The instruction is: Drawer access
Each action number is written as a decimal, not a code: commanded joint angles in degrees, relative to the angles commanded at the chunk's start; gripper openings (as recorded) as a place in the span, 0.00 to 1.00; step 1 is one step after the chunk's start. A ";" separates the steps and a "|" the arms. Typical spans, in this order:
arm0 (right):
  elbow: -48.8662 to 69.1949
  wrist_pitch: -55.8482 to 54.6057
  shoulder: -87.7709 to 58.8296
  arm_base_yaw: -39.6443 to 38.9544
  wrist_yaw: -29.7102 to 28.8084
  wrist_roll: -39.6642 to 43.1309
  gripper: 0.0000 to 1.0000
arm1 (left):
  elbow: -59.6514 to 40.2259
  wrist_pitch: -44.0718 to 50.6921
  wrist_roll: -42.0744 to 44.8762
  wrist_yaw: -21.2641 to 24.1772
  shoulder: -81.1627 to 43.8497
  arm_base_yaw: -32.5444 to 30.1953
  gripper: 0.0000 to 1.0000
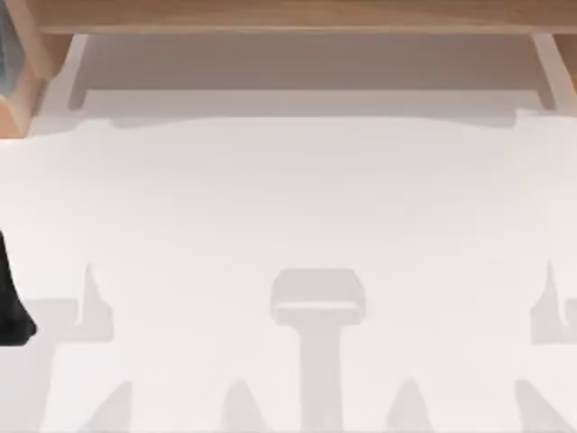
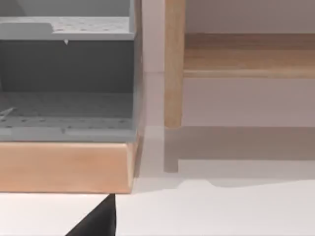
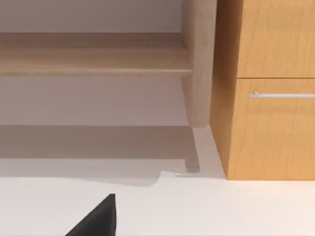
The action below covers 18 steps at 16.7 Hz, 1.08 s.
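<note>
Black against the white tabletop, my left arm sits at nine o'clock in the top view, at the table's left edge; whether its claw is spread or pressed together I cannot tell. From the left wrist view I see a dark finger tip low in frame, facing a light wooden cabinet with grey perforated shelves. From the right wrist view, a black tip of my right gripper points toward the orange-brown wooden drawer unit, whose lower drawer front carries a slim silver bar handle. That drawer sits flush and closed. Across twelve o'clock runs a pale wooden shelf on posts.
</note>
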State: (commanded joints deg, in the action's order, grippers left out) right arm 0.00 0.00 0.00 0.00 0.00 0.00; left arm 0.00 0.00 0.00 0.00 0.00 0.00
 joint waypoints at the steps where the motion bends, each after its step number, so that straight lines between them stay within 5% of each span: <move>1: 0.00 0.00 0.00 0.00 0.00 0.00 1.00 | 0.00 0.00 0.00 0.00 0.00 0.00 1.00; 18: 30.19 -16.99 -47.10 17.41 17.08 -0.70 1.00 | 0.00 0.00 0.00 0.00 0.00 0.00 1.00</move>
State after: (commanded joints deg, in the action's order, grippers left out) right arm 30.19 -16.99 -47.10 17.41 17.08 -0.70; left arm 0.00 0.00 0.00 0.00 0.00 0.00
